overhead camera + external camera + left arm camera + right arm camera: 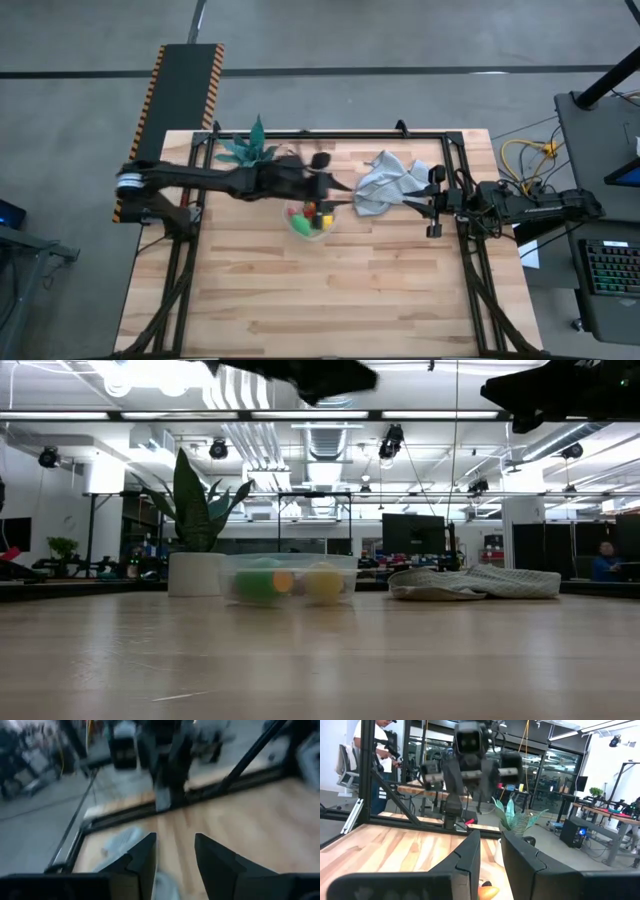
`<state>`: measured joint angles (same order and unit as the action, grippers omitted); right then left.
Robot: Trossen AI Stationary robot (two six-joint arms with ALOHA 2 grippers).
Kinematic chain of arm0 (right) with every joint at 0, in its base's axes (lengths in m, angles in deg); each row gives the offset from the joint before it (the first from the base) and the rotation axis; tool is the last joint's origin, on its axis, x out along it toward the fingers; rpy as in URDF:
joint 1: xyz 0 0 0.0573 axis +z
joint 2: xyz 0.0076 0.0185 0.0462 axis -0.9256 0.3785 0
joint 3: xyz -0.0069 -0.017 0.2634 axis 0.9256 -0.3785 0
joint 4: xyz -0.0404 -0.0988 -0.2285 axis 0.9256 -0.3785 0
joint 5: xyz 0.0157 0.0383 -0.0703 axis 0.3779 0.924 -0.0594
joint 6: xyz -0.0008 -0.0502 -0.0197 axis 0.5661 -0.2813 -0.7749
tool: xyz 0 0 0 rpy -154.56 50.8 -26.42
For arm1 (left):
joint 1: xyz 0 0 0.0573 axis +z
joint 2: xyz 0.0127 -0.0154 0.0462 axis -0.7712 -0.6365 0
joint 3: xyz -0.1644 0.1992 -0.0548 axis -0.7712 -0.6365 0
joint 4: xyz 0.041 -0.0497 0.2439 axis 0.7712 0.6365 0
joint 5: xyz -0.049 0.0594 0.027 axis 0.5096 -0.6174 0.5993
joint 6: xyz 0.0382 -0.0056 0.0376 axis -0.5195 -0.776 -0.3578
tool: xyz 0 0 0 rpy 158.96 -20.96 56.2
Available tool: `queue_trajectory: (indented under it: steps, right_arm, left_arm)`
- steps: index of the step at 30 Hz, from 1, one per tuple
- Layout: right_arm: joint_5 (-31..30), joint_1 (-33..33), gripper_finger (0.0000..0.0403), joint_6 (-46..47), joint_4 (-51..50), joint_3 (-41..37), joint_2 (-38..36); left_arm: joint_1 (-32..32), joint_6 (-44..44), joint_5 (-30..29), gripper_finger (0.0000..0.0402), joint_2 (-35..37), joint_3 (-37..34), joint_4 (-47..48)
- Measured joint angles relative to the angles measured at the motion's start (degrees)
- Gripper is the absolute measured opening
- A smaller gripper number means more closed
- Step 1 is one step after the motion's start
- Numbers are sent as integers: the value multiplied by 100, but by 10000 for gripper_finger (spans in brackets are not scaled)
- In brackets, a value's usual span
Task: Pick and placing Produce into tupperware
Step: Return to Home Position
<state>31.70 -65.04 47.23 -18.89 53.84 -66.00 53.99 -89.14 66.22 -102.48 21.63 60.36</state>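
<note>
The clear tub (308, 220) stands on the table in front of the plant, with green, red, orange and yellow produce (309, 212) inside. In the low view the tub (290, 578) shows green, orange and yellow pieces. My left gripper (343, 186) hangs open and empty high over the table, just to the tub's far right; its wrist view shows the open fingers (175, 855) over wood and the cloth's edge. My right gripper (430, 201) waits raised at the right side, beside the cloth, its fingers (491, 855) a narrow gap apart. An orange piece (487, 892) shows low in that gap.
A teal-leaved plant (250, 150) in a white pot (195, 573) stands at the far left of the tub. A crumpled grey-blue cloth (385, 185) lies to the tub's right. A dark frame (330, 133) runs along the table's edges. Bare wood (330, 290) fills the near half.
</note>
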Motion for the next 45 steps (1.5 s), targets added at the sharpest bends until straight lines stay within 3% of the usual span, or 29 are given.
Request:
queue_trajectory:
  steps: [5,10,13,16,22,33,36,45]
  right_arm:
    - [2,0,70,37,4,0,4]
    - [1,0,70,39,4,0,3]
    - [0,0,70,39,6,0,2]
    - [0,0,70,39,4,0,2]
    - [-6,0,70,42,9,0,2]
    - [-15,0,70,42,11,0,7]
    - [-17,0,70,65,9,0,7]
    - [-19,0,70,107,7,0,7]
  left_arm:
    - [-12,237,268,93,1105,-1197,-744]
    - [-99,519,-62,49,2498,-2510,-1486]
    - [-188,504,-163,12,3367,-3102,-1537]
    - [-257,481,-175,5,4291,-3611,-1490]
    - [-293,615,-515,0,6137,-4353,-453]
    - [-290,1172,-688,0,8511,-5266,771]
    - [-296,1188,-787,0,8913,-5492,794]
    - [-290,1475,-1041,0,8669,-5786,1112]
